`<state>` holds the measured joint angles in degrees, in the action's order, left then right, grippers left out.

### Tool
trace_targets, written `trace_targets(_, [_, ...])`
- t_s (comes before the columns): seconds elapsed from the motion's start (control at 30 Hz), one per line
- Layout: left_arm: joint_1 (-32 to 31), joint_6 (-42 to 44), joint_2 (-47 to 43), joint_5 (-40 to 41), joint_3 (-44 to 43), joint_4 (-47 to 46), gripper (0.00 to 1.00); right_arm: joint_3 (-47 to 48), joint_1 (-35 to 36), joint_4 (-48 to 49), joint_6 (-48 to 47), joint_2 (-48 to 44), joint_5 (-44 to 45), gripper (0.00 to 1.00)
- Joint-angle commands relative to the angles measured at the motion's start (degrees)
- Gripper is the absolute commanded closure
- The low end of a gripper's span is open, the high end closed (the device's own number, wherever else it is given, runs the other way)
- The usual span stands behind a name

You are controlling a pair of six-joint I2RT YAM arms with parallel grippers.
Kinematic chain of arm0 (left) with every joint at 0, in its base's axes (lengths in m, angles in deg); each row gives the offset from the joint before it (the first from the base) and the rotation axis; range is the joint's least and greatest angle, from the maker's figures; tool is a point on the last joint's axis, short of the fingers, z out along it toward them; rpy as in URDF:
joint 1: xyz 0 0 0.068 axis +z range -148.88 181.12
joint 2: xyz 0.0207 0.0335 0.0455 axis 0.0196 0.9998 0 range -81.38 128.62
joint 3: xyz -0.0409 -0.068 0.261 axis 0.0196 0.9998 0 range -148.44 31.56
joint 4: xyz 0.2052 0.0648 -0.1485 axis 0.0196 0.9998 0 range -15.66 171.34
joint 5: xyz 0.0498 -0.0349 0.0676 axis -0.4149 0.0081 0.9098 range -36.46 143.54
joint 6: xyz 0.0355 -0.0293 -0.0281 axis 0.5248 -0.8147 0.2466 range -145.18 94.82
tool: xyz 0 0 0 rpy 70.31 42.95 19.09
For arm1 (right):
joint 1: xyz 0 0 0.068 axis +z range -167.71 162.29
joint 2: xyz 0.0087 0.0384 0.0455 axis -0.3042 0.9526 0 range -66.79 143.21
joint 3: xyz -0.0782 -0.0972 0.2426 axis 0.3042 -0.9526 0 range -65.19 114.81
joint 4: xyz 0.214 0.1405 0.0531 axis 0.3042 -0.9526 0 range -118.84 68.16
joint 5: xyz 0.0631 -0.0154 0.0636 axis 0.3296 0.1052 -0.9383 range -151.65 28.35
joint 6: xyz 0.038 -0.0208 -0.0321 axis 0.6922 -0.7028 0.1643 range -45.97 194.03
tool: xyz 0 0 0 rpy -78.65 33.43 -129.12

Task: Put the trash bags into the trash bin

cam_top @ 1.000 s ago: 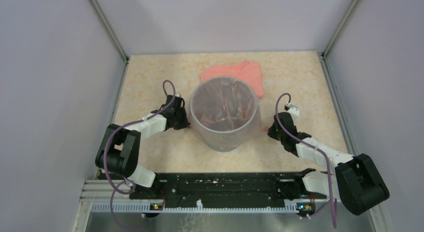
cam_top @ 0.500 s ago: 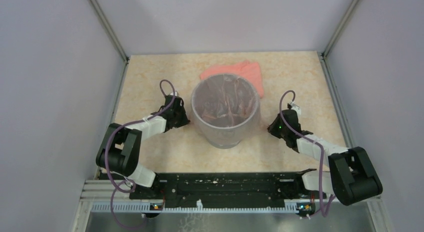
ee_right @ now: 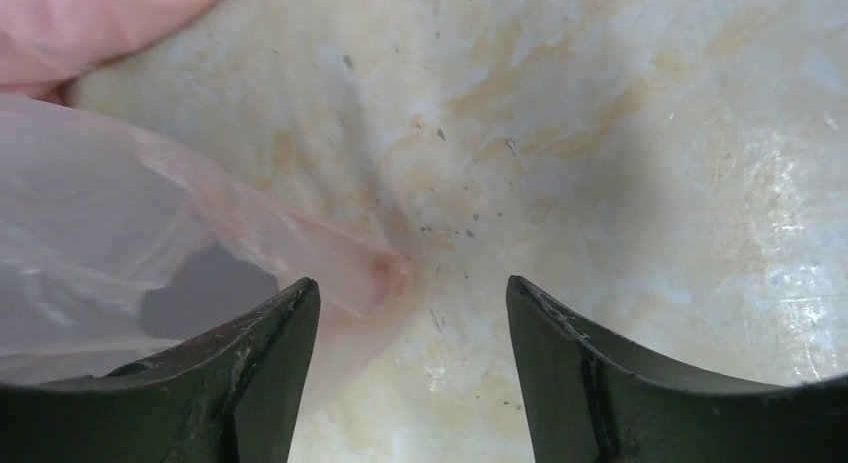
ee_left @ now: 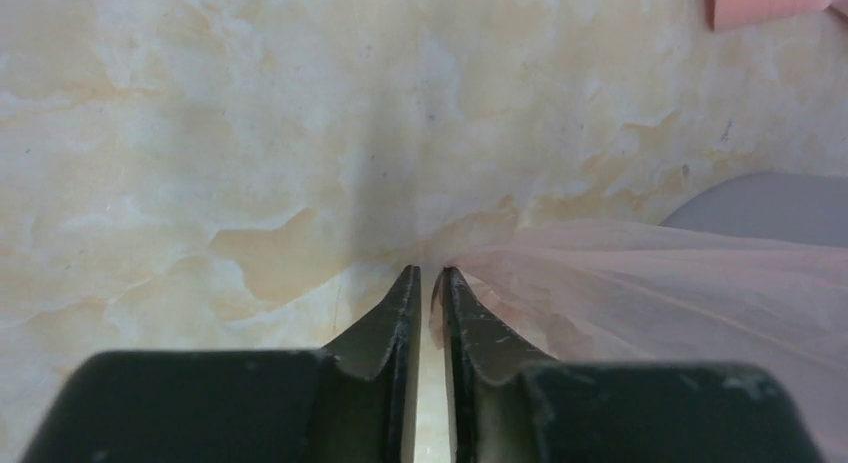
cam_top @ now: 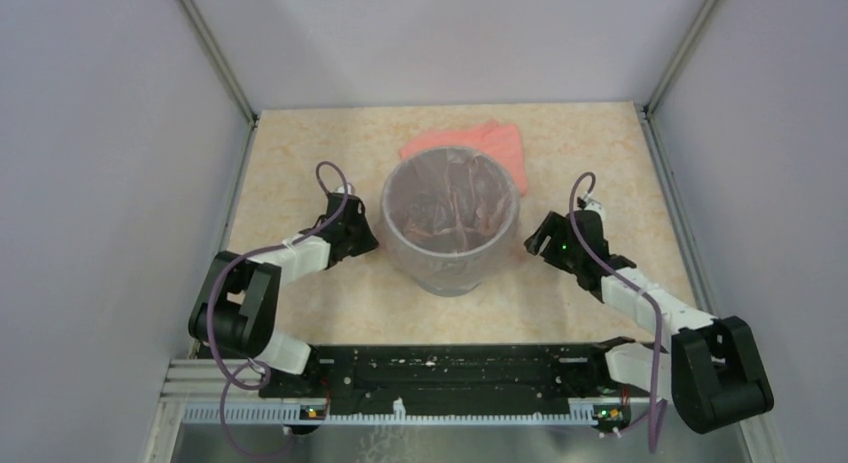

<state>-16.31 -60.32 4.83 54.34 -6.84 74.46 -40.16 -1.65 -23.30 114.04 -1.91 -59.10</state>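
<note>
The table (cam_top: 300,163) is cream with a beige-orange marble pattern. The trash bin (ee_left: 770,205) is plain grey. The trash bag (ee_left: 650,273) is pale pink and see-through, with darker pink creases inside the bin. Near the table's far edge, the folded sheet (cam_top: 500,143) is opaque salmon-pink. The left gripper (ee_left: 430,283) and the right gripper (ee_right: 410,283) are black, and the cables (cam_top: 330,173) are purple.

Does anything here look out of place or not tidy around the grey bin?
Yes, slightly. The trash bag lines the trash bin, but its film spills outside the rim on both sides: one corner lies loose between the open fingers of the right gripper, another stretches to the tips of the left gripper.
</note>
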Motion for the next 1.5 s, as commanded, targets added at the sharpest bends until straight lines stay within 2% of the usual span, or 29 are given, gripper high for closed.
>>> trace_targets(0.0, [0.3,0.8,-4.5,-0.5,0.9,3.0,0.76,3.5,-0.5,-5.7,-1.1,-5.2,1.5,0.3])
trace_targets(0.2, [0.2,1.0,-10.3,0.4,0.9,7.5,0.62,7.2,-0.5,-11.8,-3.1,-9.5,2.6,0.24])
trace_targets(0.33, [0.2,1.2,-14.2,0.9,0.6,10.2,0.58,11.4,-0.5,-15.9,-4.9,-11.8,2.3,0.2])
trace_targets(0.6, [0.2,3.2,-20.9,0.3,-2.6,14.2,0.58,26.3,1.4,-25.5,-10.0,-12.4,2.3,0.12])
trace_targets(0.9, [-0.3,3.8,-25.2,-4.4,-6.7,15.1,0.64,48.6,13.1,-35.2,-15.9,-4.3,9.9,0.09])
trace_targets(1.07, [-1.0,3.8,-26.5,-5.4,-7.1,14.4,0.67,57.3,20.6,-38.0,-18.3,2.7,13.3,0.02])
trace_targets(1.3, [-5.8,4.0,-27.1,-5.4,-7.6,12.8,0.68,67.0,29.5,-41.4,-21.0,10.3,16.6,0.01])
trace_targets(1.47, [-12.9,3.7,-26.7,-1.6,-8.1,11.7,0.69,70.6,32.9,-43.8,-22.8,15.4,16.0,0.01])
